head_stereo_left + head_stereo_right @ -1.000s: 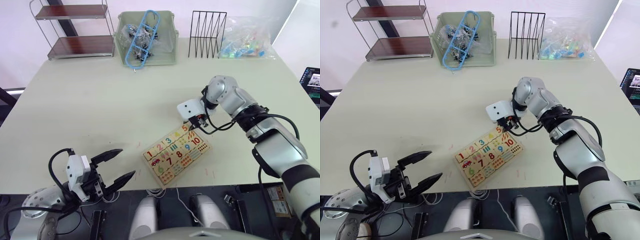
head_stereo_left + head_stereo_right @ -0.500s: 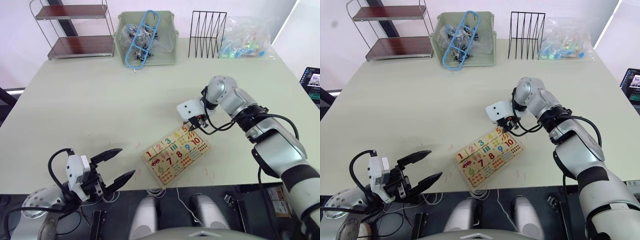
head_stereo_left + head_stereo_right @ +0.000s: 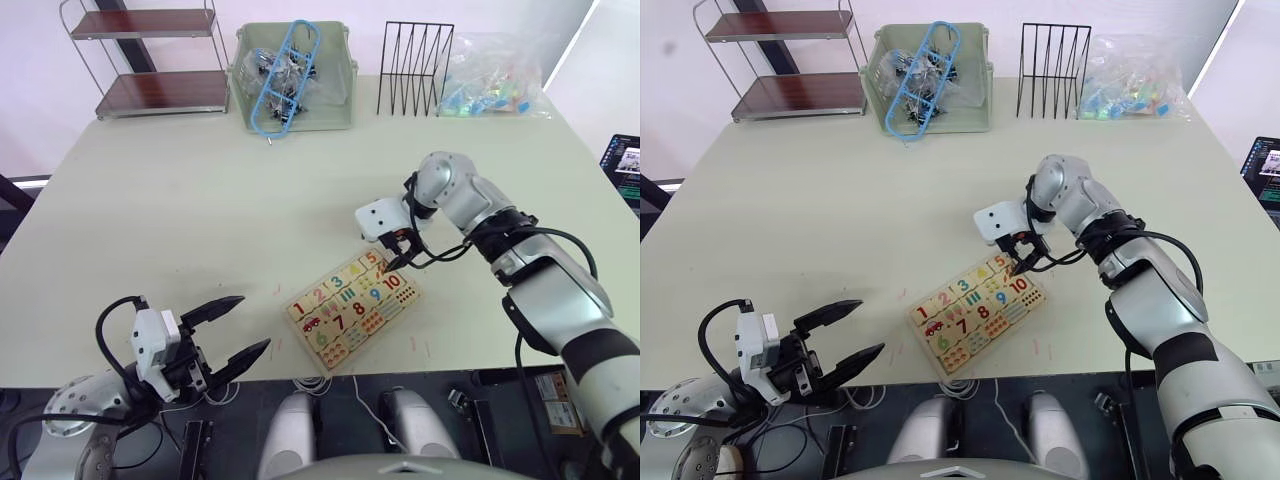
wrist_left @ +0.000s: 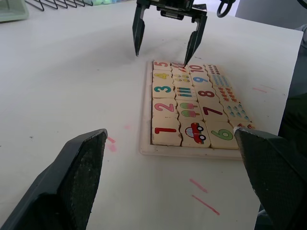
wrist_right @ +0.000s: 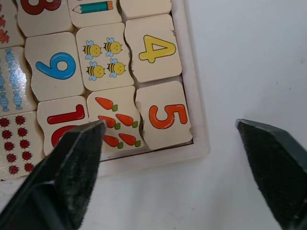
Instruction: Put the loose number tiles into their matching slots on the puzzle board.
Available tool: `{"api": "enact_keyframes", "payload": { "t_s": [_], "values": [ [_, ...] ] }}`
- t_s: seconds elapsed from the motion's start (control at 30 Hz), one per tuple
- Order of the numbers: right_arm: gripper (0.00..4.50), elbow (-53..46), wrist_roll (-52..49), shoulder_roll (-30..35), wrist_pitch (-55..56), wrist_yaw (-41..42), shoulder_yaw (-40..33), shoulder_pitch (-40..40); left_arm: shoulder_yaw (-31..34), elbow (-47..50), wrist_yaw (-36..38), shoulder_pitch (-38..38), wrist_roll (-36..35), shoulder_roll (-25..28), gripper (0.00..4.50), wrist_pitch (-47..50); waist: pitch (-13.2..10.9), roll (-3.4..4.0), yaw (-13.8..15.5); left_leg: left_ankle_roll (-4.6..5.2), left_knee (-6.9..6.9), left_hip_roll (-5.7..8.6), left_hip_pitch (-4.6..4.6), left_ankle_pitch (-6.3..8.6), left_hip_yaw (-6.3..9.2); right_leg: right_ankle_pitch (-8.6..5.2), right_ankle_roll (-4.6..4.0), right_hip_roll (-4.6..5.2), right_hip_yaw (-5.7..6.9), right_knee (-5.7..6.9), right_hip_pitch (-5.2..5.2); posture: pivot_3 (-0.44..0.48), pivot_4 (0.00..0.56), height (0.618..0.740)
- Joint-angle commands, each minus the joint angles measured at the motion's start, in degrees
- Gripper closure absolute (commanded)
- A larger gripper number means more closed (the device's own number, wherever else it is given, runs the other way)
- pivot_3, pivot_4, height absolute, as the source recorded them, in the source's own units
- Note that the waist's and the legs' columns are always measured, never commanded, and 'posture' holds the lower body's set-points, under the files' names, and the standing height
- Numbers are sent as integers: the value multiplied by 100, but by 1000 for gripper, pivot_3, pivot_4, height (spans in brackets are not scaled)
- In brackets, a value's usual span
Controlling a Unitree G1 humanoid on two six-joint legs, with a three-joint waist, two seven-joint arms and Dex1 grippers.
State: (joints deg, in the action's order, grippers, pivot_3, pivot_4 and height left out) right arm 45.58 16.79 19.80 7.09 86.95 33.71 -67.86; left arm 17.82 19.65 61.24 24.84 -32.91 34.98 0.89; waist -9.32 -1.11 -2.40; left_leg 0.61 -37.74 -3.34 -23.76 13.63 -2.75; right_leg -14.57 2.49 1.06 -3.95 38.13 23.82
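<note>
my right gripper (image 3: 391, 257) hangs fingers-down over the 5 tile (image 5: 165, 117) corner of the puzzle board (image 3: 354, 303), jaws spread wide, holding nothing, elbow bent outward. tiles 1-5 sit in their row on the board. left gripper (image 3: 228, 333) low near table edge, spread wide, empty.

Surface was a pale cream rectangular table (image 3: 180, 230). Near edge, right of centre: flat rectangular light-wood puzzle board (image 3: 353, 305), lying skewed, all number tiles 1–5 seated in its row. Faint red marks on the tabletop either side of it. Far edge, left to right: two-tier metal-frame rack with dark wood shelves (image 3: 150, 60), pale green plastic bin (image 3: 295, 80) with a blue plastic frame sticking out, black wire file sorter (image 3: 414, 68), clear plastic bag of colourful pieces (image 3: 490, 78). Middle of table bare.
</note>
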Motion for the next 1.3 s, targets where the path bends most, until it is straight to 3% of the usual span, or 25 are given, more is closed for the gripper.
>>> {"api": "enact_keyframes", "payload": {
  "t_s": [0.03,0.37,0.5,0.7,1.03,1.3],
  "values": [
    [15,-83,-57,56,-44,32,-190,-208,119,134,19,-14,-100,7,0,-72,0,0,0,0,0,0,0,0,0,0,0,0,0,0,0,0,150,740],
    [15,-885,-660,415,-1171,-91,-959,261,134,82,98,-81,-106,51,0,-57,0,-1,7,0,1,0,-2,0,1,0,0,1,0,-2,0,0,150,740],
    [1267,-1622,-978,606,-1794,-269,-1342,716,130,22,166,-153,-112,97,0,-31,0,0,9,0,3,0,-3,0,-1,0,1,1,0,-4,0,0,150,740],
    [4374,-2658,-1501,687,-2677,-856,-1895,1350,101,-107,271,-340,-113,192,0,13,-1,0,1,0,3,1,-2,0,0,1,3,-1,-1,-2,0,0,150,740],
    [4485,-3862,-2114,412,-3137,-2114,-2380,2624,52,-371,499,-676,-103,333,0,53,1,-3,8,0,5,2,-6,0,3,7,14,-2,-1,-7,0,0,150,740],
    [4485,-4295,-2268,270,-3117,-2682,-2241,3383,81,-468,584,-771,-53,380,0,23,1,-3,4,0,7,1,-5,0,2,11,22,-3,-1,-8,0,0,150,740]
  ]
}}
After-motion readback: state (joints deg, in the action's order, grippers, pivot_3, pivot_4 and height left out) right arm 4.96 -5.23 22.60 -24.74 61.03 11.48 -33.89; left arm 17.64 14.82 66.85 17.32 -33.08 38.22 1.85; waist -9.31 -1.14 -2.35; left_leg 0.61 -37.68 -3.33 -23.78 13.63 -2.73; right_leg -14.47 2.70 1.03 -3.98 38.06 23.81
